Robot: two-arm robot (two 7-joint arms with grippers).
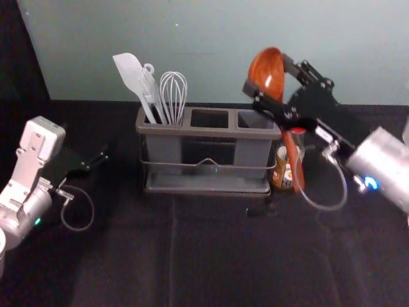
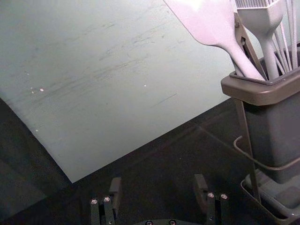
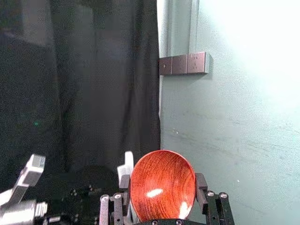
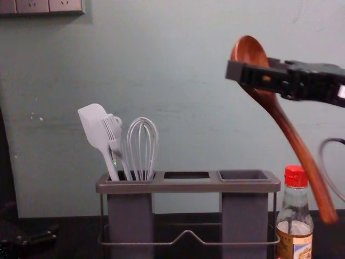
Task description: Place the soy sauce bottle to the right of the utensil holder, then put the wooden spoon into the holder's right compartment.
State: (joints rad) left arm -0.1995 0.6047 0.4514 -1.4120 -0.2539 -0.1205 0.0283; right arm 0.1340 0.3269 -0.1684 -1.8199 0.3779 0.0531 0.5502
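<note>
The right claw point(image 1: 266, 73) is positioned above and to the right of the utensil holder; it is clenched on the reddish-brown wooden spoon point(image 4: 294, 137), with one finger on each side of the bowl. The spoon is raised bowl-end up; its handle slopes downward to the right, and the handle's lower end lies beside the soy sauce bottle in the chest view; contact between the two cannot be determined.

The soy sauce bottle, a clear glass container with a red cap and a yellow label point(image 4: 294, 240), stands upright on the black-covered surface point(image 1: 211, 256), just beside the right end of the holder; whether they touch cannot be determined. The utensil holder, a dark grey three-compartment unit with a brownish rim and wire frame point(image 4: 188, 186), carries at least four utensils in its left compartment, among them a light grey flat spatula point(image 4: 96, 129), a light grey brush-like utensil point(image 2: 262, 23) and a light grey whisk point(image 4: 143, 145).

The left claw point(image 1: 99, 158) is parked low, to the left of the holder; it is released, its fingers spread apart; a pale grey-green wall point(image 1: 211, 38) stands behind the holder.
</note>
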